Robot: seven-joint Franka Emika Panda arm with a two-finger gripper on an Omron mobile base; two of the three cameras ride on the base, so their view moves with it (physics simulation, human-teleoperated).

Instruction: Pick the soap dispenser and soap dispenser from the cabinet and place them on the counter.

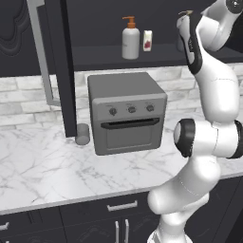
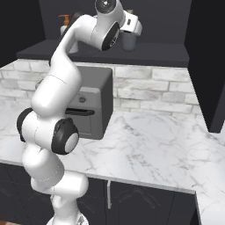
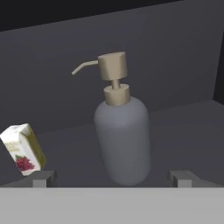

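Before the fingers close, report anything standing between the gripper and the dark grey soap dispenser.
Nothing visible does. In the hand view the dark grey soap dispenser stands upright on the cabinet shelf, centred ahead of the open gripper. The small carton sits off to one side, apart from it.

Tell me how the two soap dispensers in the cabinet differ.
The white dispenser has an orange pump; the grey dispenser has a tan one. The white dispenser stands beside the small carton, away from the hand; the grey dispenser sits right before the open hand. Both stand upright on the cabinet shelf.
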